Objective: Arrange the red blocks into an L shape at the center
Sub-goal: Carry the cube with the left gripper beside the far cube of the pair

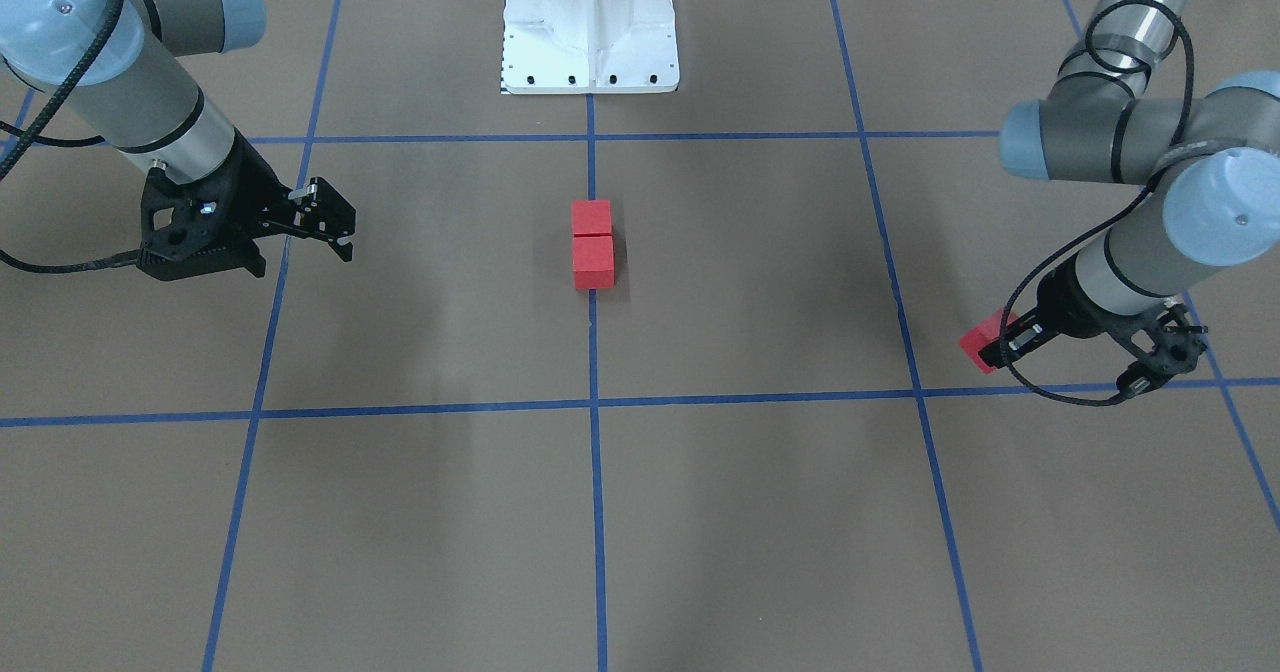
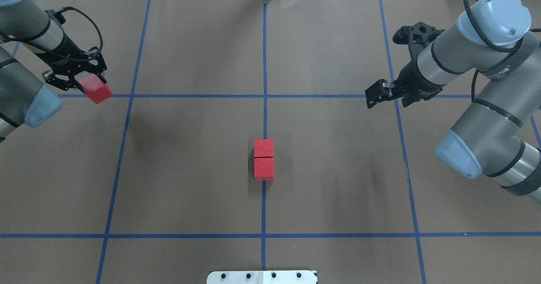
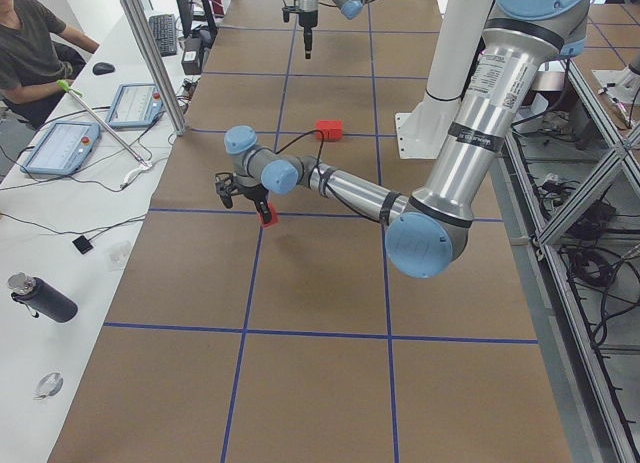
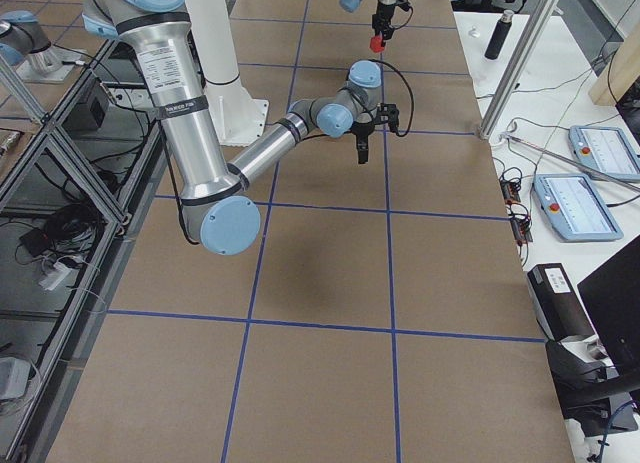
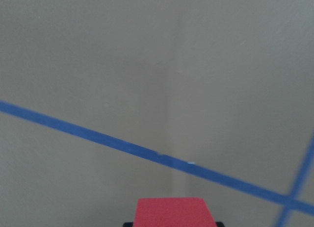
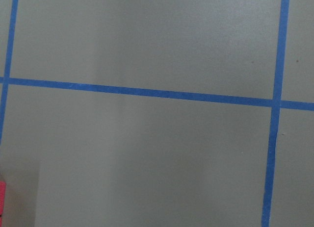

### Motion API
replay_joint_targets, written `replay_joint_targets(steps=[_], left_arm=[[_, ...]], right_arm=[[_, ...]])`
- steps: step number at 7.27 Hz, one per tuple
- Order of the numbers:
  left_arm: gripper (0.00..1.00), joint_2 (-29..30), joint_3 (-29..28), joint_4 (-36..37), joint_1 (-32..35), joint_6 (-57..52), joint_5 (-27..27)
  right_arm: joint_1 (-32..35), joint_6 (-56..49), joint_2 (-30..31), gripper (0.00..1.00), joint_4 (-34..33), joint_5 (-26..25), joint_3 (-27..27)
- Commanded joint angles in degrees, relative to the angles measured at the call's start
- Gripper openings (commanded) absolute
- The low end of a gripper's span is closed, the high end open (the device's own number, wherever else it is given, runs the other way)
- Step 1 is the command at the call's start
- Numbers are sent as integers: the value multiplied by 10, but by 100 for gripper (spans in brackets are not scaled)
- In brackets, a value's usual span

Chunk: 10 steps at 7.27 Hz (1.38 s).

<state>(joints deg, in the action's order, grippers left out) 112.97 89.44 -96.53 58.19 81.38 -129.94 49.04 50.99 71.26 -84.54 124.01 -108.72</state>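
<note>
Judging from their plain matte faces and crisp edges, the three red blocks should be light, rigid and not slippery, so a modest pinch across two opposite flat faces ought to hold one square without crushing it. The left gripper [image 2: 91,82] has just such a hold: its fingers are closed onto the held block [image 2: 99,91] at the far left of the table, beside a blue tape crossing and apparently clear of the surface. In the left wrist view only this cube's top face shows at the bottom edge. The other two cubes lie at the center [image 2: 296,159] on the middle blue line, the far block [image 2: 263,148] and the near block [image 2: 264,169] touching face to face in a short straight row along the tape. They look alike in size and colour. An L probably needs the third cube set flush beside one end of that row, and a light nudge could shift the pair. The right gripper [image 2: 374,96] hangs at the far right with nothing in it, fingers wide open.
</note>
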Motion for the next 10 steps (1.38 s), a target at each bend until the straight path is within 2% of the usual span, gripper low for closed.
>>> replay_joint_targets(steps=[1,2,5,7,9,10], left_arm=[[0,19,61,17,-81,361,36],[0,43,56,18,-118,477,65],[0,119,33,21,-170,738,67],[0,149,26,20,-220,823,80],[0,195,-22,20,-245,839,104],[0,201,-28,20,-257,842,109]], right_arm=[[1,0,-1,100,0,0,0],[1,0,-1,100,0,0,-1],[4,1,4,100,0,-10,0],[5,1,11,100,0,-12,1],[7,1,16,100,0,-13,1],[7,1,17,100,0,-13,1]])
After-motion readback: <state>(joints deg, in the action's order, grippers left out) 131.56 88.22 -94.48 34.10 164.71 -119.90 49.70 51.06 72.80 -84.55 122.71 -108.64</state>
